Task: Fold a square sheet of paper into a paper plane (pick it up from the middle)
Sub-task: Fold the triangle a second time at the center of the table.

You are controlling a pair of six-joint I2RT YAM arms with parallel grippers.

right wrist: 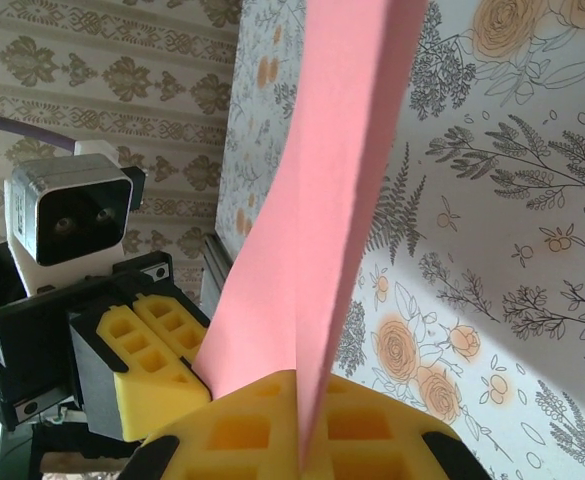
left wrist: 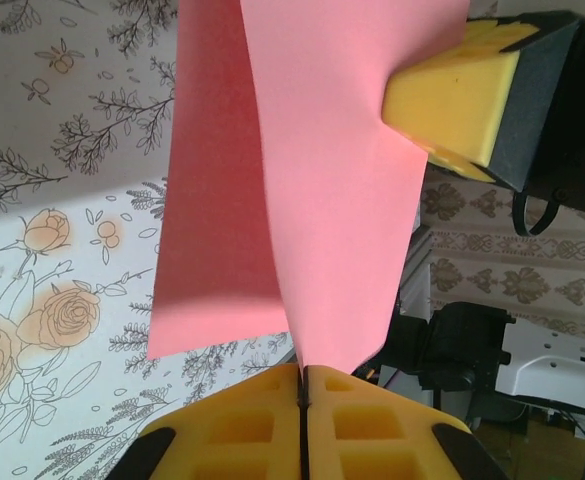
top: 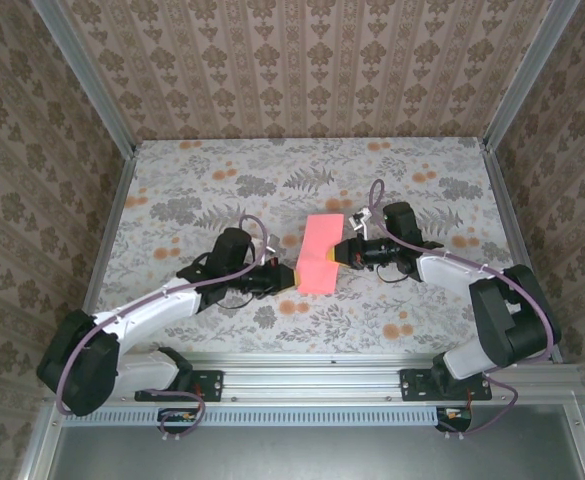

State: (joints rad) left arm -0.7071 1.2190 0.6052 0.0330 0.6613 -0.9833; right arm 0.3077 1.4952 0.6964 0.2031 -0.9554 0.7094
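Pink paper [top: 320,245] — lengthwise near-to-far (left gripper [left wrist: 302,395], right gripper [right wrist: 300,400] pinch it).

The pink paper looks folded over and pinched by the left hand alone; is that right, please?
Not quite: both hands pinch it. The right wrist view shows the right hand shut on the folded pink paper, and the left hand grips it too.

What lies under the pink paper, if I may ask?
Floral tablecloth shows around the paper, pinched by left gripper and right gripper; the patch directly beneath is covered.
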